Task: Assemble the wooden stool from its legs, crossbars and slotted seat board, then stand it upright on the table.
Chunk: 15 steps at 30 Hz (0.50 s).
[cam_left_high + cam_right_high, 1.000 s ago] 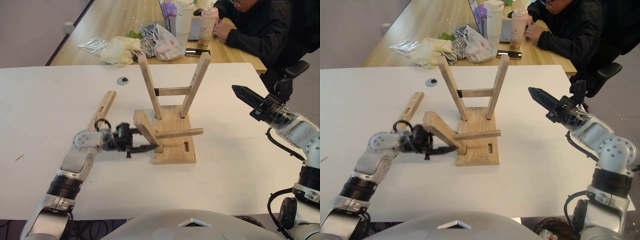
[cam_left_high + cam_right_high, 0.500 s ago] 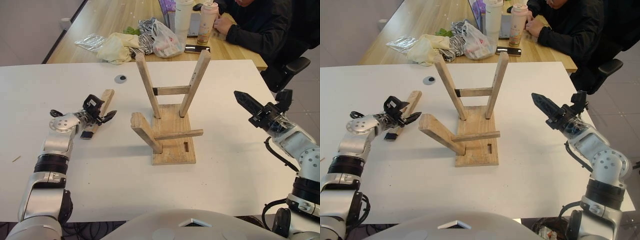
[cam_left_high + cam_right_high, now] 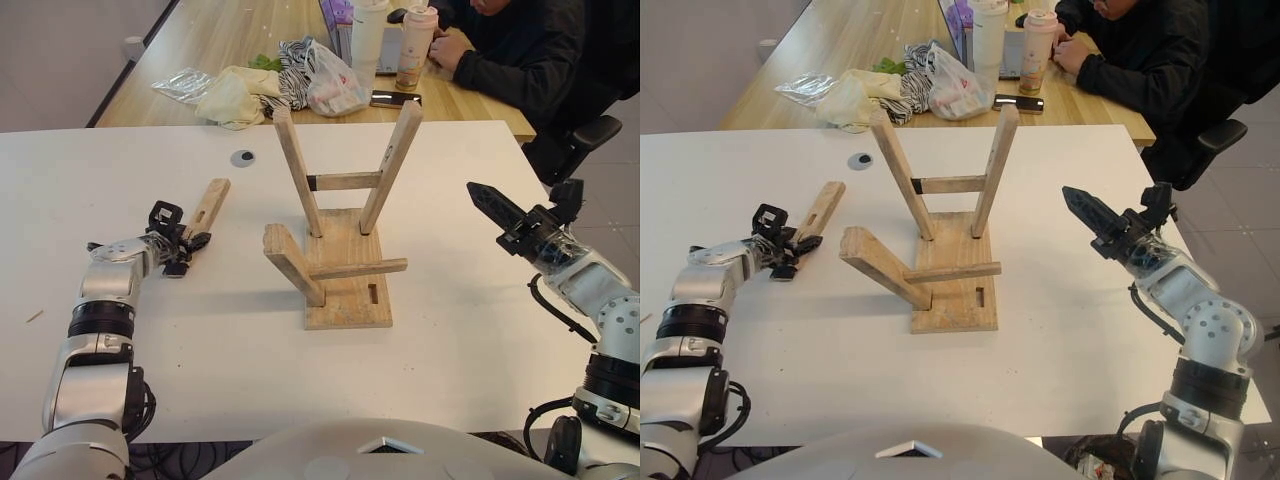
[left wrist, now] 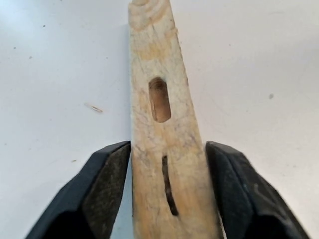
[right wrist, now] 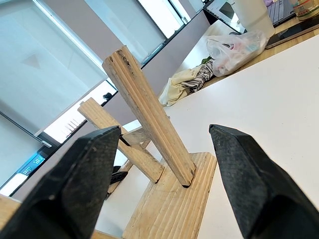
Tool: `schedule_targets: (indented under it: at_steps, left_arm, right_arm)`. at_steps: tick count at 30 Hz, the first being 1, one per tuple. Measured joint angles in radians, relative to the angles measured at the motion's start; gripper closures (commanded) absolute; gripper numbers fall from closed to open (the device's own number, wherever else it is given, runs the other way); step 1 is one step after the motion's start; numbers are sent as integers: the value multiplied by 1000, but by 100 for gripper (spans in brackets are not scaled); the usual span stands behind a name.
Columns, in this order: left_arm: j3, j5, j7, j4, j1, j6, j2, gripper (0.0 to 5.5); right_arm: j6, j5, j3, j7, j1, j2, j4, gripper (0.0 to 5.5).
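Observation:
The slotted seat board [image 3: 350, 300] lies flat mid-table. Two legs [image 3: 298, 170] [image 3: 392, 165] stand upright in it, joined by a crossbar [image 3: 345, 182]. A third leg [image 3: 292, 263] leans at its left front with a second crossbar [image 3: 360, 267] lying across the board. A loose leg [image 3: 207, 207] rests on the table to the left. My left gripper [image 3: 185, 243] is at its near end, fingers [image 4: 107, 189] pressed against both sides of the leg [image 4: 167, 149]. To the right of the stool my right gripper [image 3: 475, 190] hovers open, pointing at it [image 5: 164, 128].
A small grey disc [image 3: 245, 158] lies on the white table behind the loose leg. Bags and cloth [image 3: 270, 85], a jug and a bottle sit on the wooden table beyond, where a person sits. Free table surface surrounds the board.
My left gripper left the tilted leg, swung left to the loose leg, and its fingers have narrowed onto it. The right gripper barely shifted.

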Motion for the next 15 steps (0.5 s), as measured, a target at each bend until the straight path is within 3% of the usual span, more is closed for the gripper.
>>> schedule_targets:
  at_steps: [7,9,12,15]
  left_arm:
    - [12,-6,-3,2,-10,37,0,346]
    - [76,-53,25,16,-15,39,-22,347]
    - [260,-260,27,-7,-100,50,-99,351]
    - [381,-559,-149,-114,-240,222,-134,351]
  right_arm:
    - [2,10,-5,-18,1,1,0,223]
    - [3,34,-14,-34,0,1,0,223]
    - [10,84,-17,-46,-36,-1,-21,223]
    - [7,161,-14,-27,-129,-5,-73,223]
